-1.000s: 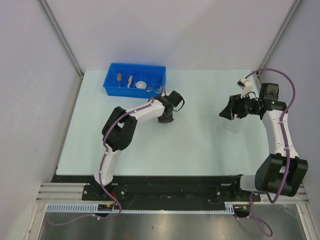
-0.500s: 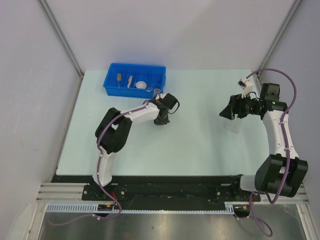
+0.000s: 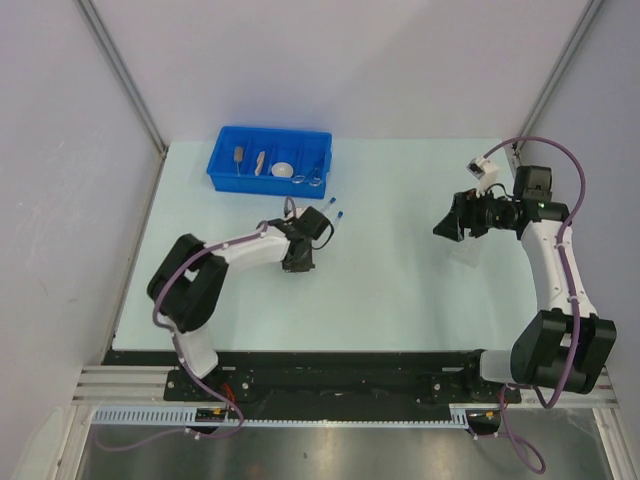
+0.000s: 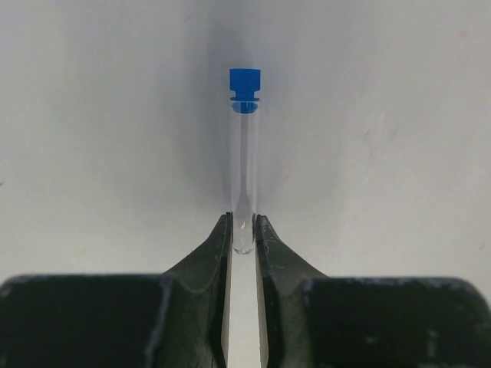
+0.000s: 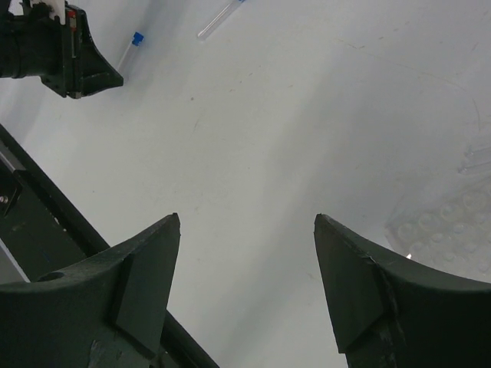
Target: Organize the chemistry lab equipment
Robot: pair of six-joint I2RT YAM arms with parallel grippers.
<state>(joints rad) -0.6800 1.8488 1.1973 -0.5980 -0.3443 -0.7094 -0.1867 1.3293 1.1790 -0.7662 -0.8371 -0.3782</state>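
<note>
The left pincer (image 4: pixel 244 224) is nipped narrow on the rounded closed end of a clear tube (image 4: pixel 245 169), with only the last bit of it between the pads; that grip, I judge, leaves nearly the whole length free and keeps the blue cap (image 4: pixel 245 80) clear of the fingers; the tube is over the pale surface (image 3: pixel 400 290), left of centre, though I cannot tell whether it touches; its long axis runs straight out in line with the fingers, cap end pointing away from the wrist; a loose tube (image 5: pixel 219 19) lies on the surface just beyond; the right pincer (image 5: pixel 247 222) stands wide with nothing in it, near the clear rack (image 5: pixel 453 222), probably placed to receive the tube or steady the rack; the blue bin (image 3: pixel 222 178) sits at the far left corner, well apart.
</note>
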